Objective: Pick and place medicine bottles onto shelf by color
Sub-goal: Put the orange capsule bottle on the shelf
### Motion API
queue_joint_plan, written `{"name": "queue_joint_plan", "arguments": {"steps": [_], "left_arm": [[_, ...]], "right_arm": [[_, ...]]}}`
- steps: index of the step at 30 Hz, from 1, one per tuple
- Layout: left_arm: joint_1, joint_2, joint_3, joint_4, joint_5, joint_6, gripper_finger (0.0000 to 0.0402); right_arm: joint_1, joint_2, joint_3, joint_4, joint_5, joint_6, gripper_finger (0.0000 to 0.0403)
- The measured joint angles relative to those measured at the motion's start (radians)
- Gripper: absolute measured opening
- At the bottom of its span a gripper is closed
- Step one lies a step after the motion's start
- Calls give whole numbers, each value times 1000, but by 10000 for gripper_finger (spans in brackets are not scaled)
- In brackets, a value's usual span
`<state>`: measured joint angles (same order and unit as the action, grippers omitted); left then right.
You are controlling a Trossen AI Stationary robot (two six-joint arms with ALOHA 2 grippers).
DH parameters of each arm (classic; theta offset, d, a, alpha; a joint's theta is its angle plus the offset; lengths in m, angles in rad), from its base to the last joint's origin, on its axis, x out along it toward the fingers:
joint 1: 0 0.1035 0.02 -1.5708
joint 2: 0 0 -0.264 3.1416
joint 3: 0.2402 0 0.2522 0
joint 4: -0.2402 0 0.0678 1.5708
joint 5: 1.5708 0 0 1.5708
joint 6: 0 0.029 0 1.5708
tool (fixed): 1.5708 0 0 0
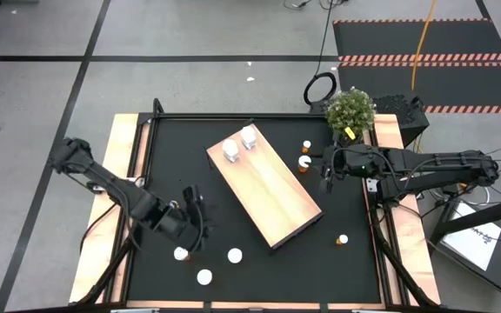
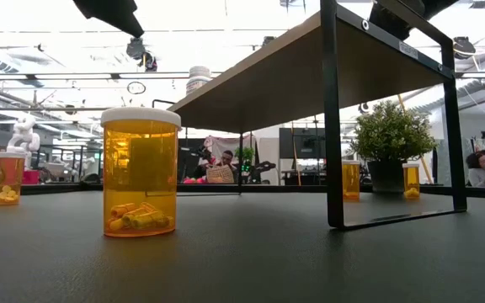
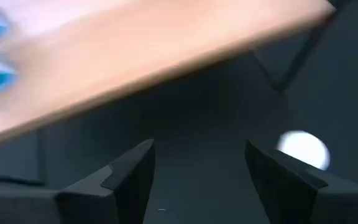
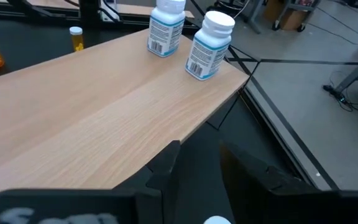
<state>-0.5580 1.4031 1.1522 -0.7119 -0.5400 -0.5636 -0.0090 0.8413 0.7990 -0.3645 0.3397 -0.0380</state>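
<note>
The shelf [image 1: 268,187], a light-wood board on black legs, stands slantwise mid-table. Two white medicine bottles [image 1: 230,150] [image 1: 249,136] stand on its far end, also seen in the right wrist view [image 4: 209,45]. Two small orange bottles [image 1: 303,162] stand on the table right of the shelf, and one [image 1: 343,239] stands near the right front. Three white-capped bottles [image 1: 204,276] stand at the near left. My left gripper [image 1: 197,222] [image 3: 201,168] hangs open above them, empty. My right gripper [image 1: 324,174] [image 4: 199,162] hovers by the shelf's right side, fingers apart, holding nothing.
A potted plant [image 1: 350,109] stands at the table's far right corner. Wooden rails [image 1: 124,174] edge the black tabletop on the left and right. In the low view an orange bottle [image 2: 140,172] stands close, and the shelf's black leg frame [image 2: 333,126] rises beside it.
</note>
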Motion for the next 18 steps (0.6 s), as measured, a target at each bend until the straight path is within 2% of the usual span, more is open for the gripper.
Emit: {"name": "queue_joint_plan", "arguments": {"steps": [4,8,12,18], "left_arm": [[-37,62,0,105,2,63,249],[-46,117,0,216,82,109,260],[-49,162,0,296,139,148,298],[-50,229,0,306,175,166,354]], "right_arm": [[0,0,0,0,0,9,105],[0,0,0,0,-1,34,105],[0,0,0,0,-4,55,105],[0,0,0,-9,-4,53,105]]}}
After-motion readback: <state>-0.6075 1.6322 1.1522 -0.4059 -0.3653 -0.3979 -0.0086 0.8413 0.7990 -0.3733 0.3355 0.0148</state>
